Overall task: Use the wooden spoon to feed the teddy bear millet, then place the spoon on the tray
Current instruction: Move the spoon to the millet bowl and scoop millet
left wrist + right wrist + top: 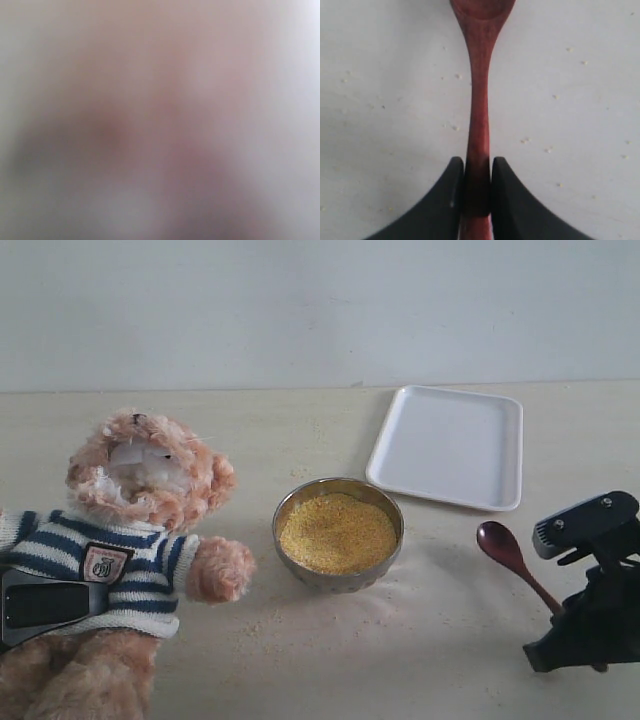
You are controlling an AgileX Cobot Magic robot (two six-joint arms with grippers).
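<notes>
The teddy bear [150, 480] in its striped sweater sits at the left. My left gripper [40, 605] is clamped across its torso; only one black finger shows. The left wrist view is a pink-grey blur with nothing to make out. Millet [336, 532] fills a round metal bowl [392, 552] in the middle. The wooden spoon [500, 545] is right of the bowl, its oval end toward the tray [450, 445]. My right gripper [565, 625] is shut on the spoon's handle [479, 100]; the right gripper's [478, 167] two black fingers press both sides of it.
Stray millet grains are scattered on the pale table between the bear and the bowl and around the spoon. The white tray lies behind and right of the bowl. A plain wall stands behind the table.
</notes>
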